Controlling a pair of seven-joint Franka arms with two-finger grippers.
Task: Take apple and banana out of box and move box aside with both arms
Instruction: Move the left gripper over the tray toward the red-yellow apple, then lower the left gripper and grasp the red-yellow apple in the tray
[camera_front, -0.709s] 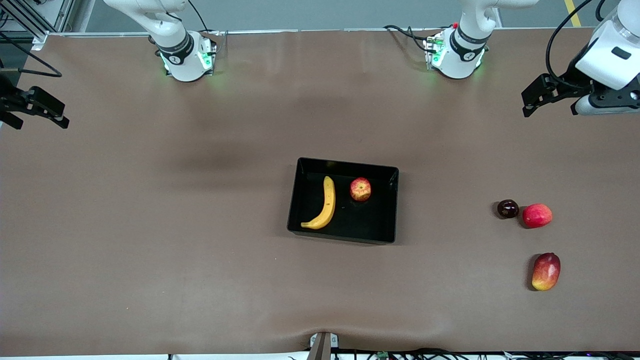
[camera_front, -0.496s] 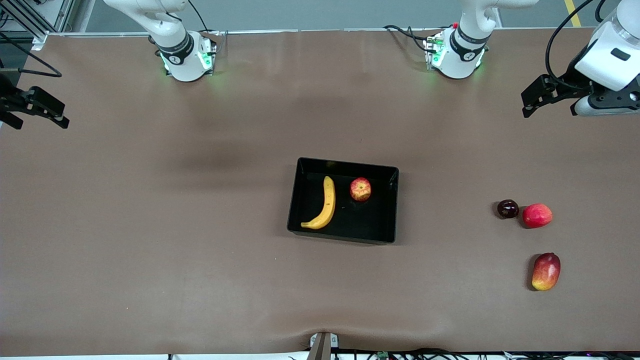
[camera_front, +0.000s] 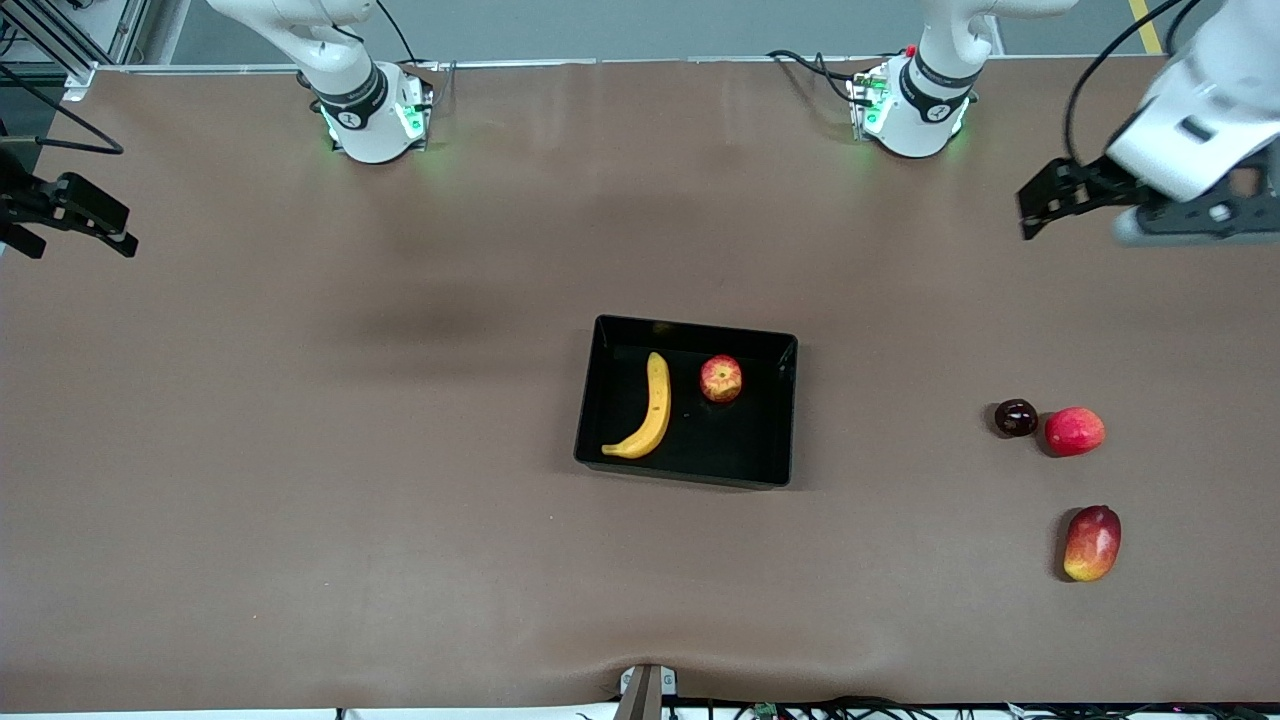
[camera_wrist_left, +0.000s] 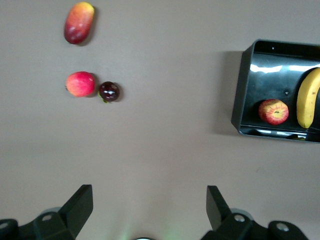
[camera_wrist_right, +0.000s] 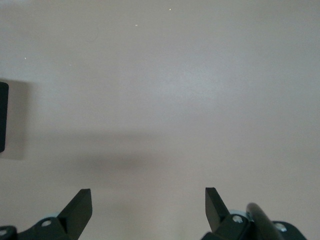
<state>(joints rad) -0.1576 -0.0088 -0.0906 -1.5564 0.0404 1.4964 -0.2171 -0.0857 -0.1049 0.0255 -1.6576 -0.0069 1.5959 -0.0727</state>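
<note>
**Both fruits in the box, both hands empty**

Front view: the shallow glossy black plastic box (camera_front: 686, 402) sits mid-counter (camera_front: 300, 450), holding the curved yellow banana (camera_front: 647, 407) and, just beside it, the small red-and-yellow apple (camera_front: 721, 379). The left hand (camera_front: 1040, 200) and right hand (camera_front: 75, 215) hover over opposite counter ends — well apart from the box.

Left wrist view: fingers (camera_wrist_left: 77, 207) spread wide, nothing held. The round apple could roll from a shallow pinch.

Right wrist view: fingers (camera_wrist_right: 80, 205) apart over bare counter. No readable writing anywhere.
</note>
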